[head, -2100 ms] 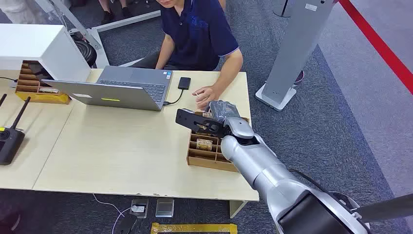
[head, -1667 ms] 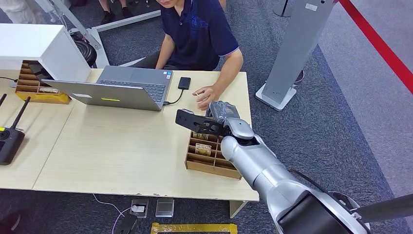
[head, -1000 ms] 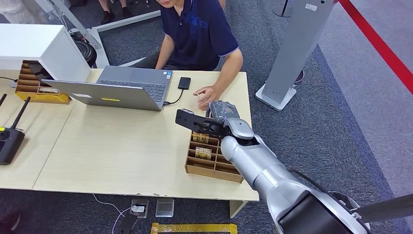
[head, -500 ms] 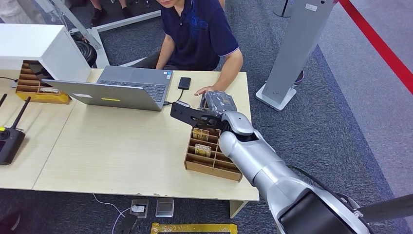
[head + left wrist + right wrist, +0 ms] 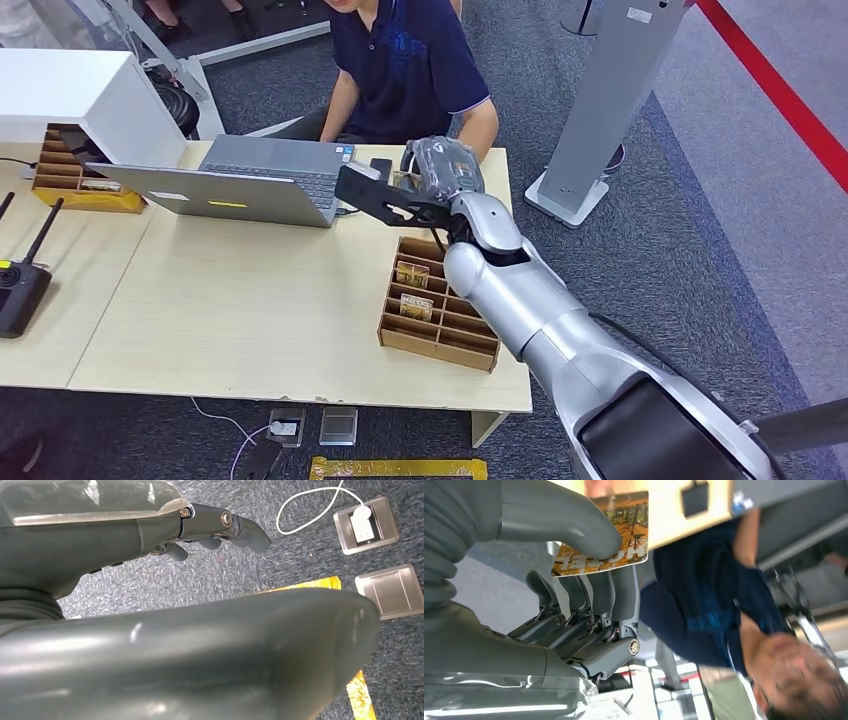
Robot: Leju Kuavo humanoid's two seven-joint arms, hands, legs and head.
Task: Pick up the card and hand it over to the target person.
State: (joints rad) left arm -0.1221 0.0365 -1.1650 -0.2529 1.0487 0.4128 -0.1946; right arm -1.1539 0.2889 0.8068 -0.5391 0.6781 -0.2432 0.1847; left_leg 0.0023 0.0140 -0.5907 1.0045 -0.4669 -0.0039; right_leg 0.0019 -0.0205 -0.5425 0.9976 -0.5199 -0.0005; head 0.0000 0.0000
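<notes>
The card (image 5: 621, 537), printed with an orange forest picture, is pinched between the thumb and fingers of my right hand (image 5: 574, 605). In the head view that right hand (image 5: 445, 170) is raised over the table's far edge, right in front of the seated person in a navy shirt (image 5: 410, 60). The person (image 5: 704, 605) sits just beyond the card. The cardboard card box (image 5: 440, 335) stands on the table nearer to me, with cards left in its slots (image 5: 412, 275). My left hand (image 5: 215, 527) hangs over the carpet, fingers loosely apart, holding nothing.
An open laptop (image 5: 250, 185) sits to the left of my right hand. A white cabinet (image 5: 70, 90), a second cardboard organiser (image 5: 70, 180) and a black remote (image 5: 20, 290) are at the far left. A grey pillar (image 5: 610, 90) stands to the right. Floor sockets (image 5: 365, 525) lie under the table.
My right hand has risen from the card box with the card and moved across the table toward the person. The person's hand on the table is now hidden behind mine.
</notes>
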